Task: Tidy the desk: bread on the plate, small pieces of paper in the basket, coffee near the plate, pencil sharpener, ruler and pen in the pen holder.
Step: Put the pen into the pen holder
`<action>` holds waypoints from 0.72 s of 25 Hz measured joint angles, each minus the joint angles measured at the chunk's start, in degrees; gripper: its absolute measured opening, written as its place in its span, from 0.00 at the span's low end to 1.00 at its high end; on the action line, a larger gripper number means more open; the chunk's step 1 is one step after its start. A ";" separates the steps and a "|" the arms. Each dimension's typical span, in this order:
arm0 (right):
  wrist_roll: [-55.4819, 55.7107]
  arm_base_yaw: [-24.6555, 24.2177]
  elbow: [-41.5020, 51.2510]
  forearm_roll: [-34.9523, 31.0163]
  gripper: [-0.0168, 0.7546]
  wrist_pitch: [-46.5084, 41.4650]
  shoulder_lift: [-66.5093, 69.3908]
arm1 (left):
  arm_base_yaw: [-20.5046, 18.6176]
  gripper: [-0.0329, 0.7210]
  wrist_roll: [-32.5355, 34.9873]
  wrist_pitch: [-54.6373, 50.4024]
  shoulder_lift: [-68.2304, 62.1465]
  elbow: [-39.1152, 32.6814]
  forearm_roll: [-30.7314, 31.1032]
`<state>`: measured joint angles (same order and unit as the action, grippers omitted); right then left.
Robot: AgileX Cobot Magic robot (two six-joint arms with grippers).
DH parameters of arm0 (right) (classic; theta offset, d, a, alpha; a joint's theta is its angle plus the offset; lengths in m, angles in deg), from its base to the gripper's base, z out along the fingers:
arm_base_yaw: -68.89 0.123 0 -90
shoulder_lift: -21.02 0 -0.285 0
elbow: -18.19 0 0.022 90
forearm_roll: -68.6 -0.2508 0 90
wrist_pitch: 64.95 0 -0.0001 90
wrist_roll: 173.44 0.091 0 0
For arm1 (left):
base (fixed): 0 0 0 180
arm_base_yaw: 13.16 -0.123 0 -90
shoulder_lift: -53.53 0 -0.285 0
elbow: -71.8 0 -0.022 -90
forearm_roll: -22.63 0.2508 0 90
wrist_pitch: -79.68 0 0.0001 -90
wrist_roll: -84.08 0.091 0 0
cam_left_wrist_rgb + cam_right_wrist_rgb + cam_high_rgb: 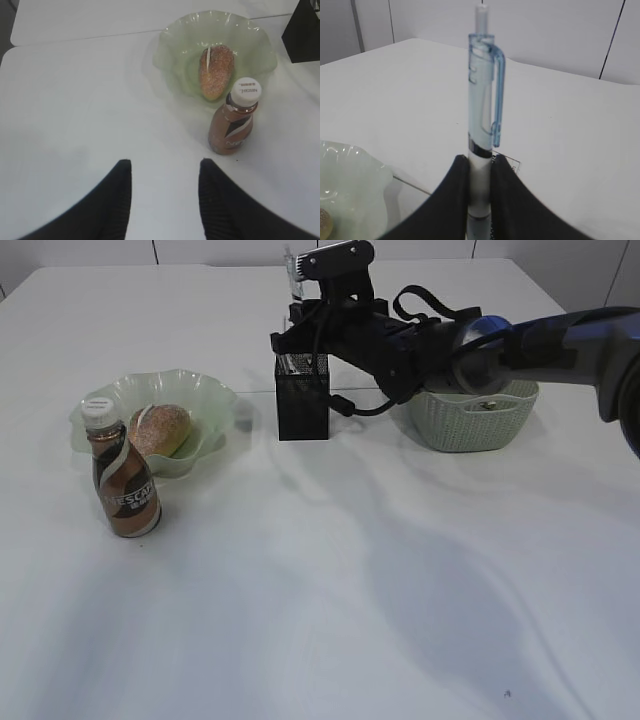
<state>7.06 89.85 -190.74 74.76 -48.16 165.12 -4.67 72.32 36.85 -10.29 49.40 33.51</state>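
Note:
My right gripper [480, 162] is shut on a clear blue pen [482, 120], which it holds upright. In the exterior view it reaches across and hovers over the black mesh pen holder [302, 398], with the pen's top [293, 268] sticking up. A clear printed corner [512, 162] behind the fingers looks like the ruler. The bread [160, 430] lies on the pale green plate [205, 390]. The coffee bottle [125, 480] stands upright just in front of the plate. My left gripper [165, 167] is open and empty over bare table, short of the coffee [235, 120]. The pencil sharpener is hidden.
A pale green woven basket [475, 425] sits right of the pen holder, partly behind the right arm. Something small lies inside it, and I cannot tell what. The white table reaches to its far edge behind them.

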 joint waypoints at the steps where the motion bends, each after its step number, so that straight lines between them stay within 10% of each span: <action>1: -0.51 0.00 0.00 0.00 0.15 0.00 0.00 | 0.00 0.45 0.00 0.09 0.00 0.00 -0.12; 18: -2.32 -0.34 -0.14 -0.04 0.15 1.97 2.55 | 0.00 0.45 0.00 0.85 0.00 0.00 -1.12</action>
<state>4.74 89.51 -190.87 74.72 -46.19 167.67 -4.67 72.32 37.69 -10.29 49.40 32.39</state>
